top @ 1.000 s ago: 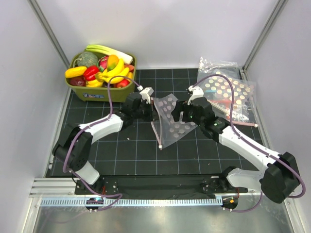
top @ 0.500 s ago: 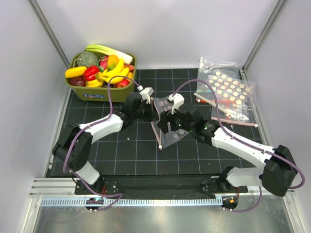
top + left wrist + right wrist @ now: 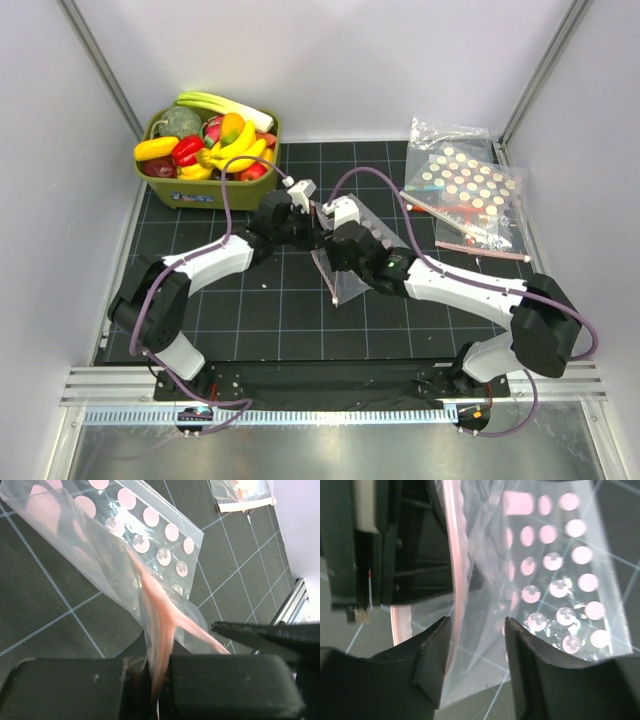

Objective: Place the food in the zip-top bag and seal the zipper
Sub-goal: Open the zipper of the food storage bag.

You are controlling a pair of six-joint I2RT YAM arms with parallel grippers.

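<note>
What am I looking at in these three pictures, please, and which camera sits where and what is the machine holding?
These are two white-and-black robot arms bolted side by side, each ending in a two-finger gripper. The wide picture comes from a fixed camera above and behind them, with the left arm on the left and the right arm on the right. The other two come from cameras on the wrists, looking past each arm's own fingers. On the black gridded mat stand a green basket of glossy toy produce, far left, and a pile of clear dotted bags, far right. The left gripper is shut on the pinkish-red zipper strip of a clear plastic bag with pink dots. The right gripper has its open fingers either side of that edge, not yet pinching.
</note>
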